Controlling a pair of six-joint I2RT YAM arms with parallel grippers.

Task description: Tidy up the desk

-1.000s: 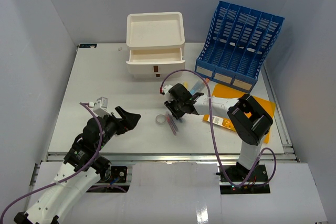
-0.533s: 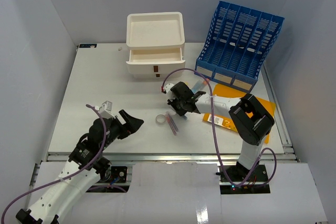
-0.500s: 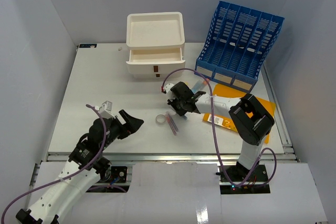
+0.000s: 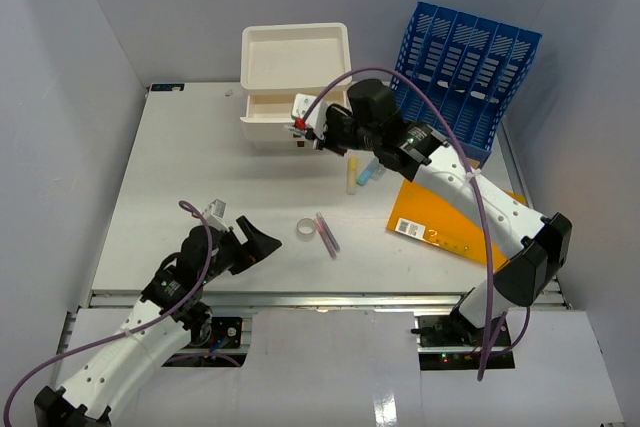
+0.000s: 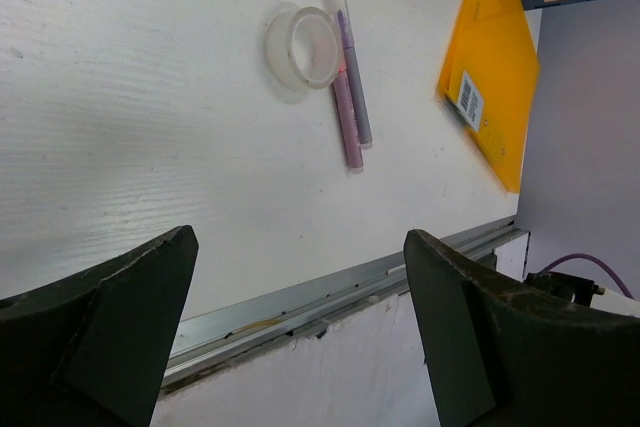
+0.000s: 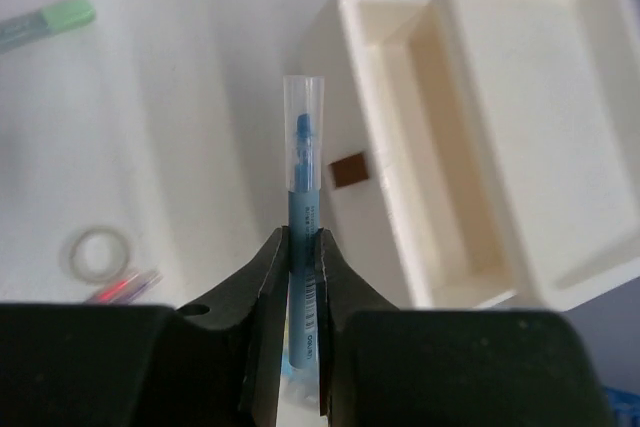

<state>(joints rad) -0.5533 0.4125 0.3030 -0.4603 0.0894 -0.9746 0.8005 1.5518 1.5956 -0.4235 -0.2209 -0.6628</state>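
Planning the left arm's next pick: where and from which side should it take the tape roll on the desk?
Probably from straight above: the tape roll lies flat on the desk, hole up. Pinch its wall through the hole, on the bare side away from the pens.

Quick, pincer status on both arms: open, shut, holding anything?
Left pincer: open, empty.
Right pincer: shut on the blue pen.

One tape roll, drawer box, file rack and orange folder each; one blue pen; perhaps four markers.
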